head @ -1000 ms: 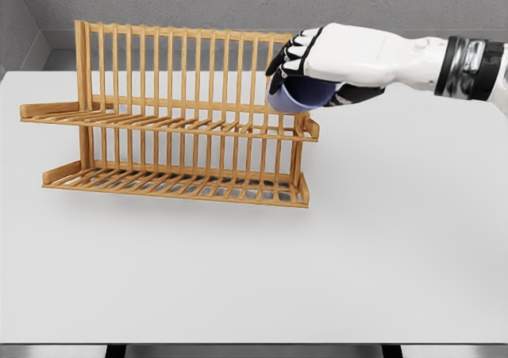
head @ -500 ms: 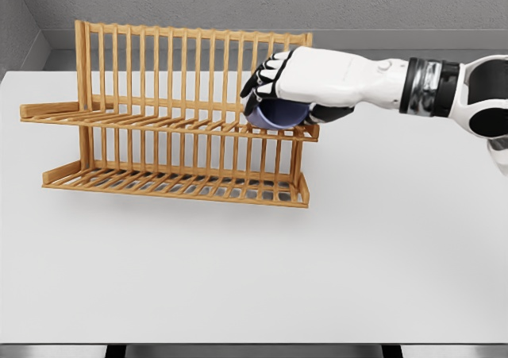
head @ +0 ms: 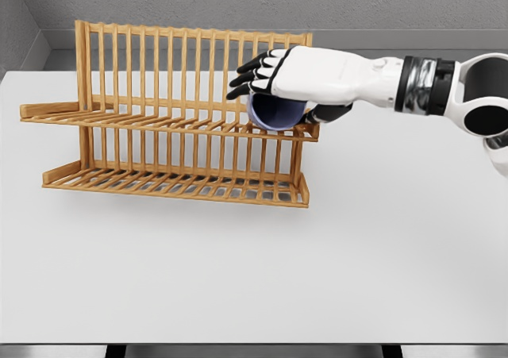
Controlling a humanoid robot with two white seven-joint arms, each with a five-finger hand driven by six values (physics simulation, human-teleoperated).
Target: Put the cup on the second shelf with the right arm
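Fingers (head: 252,66) lift off the cup (head: 275,110) now, right hand (head: 305,72) spread above it; cup rests on the rack's (head: 159,128) upper shelf, right end.

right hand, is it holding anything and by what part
The right hand lies over the blue cup on the rack's upper shelf, but its fingers are spread; whether it grips cannot be told.

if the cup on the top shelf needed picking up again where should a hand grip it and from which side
Probably around its rounded body, coming from the right end of the wooden rack. The blue cup lies tilted on the upper shelf near that end, with upright slats behind. The right hand, fingers spread above it, already reaches in that way.
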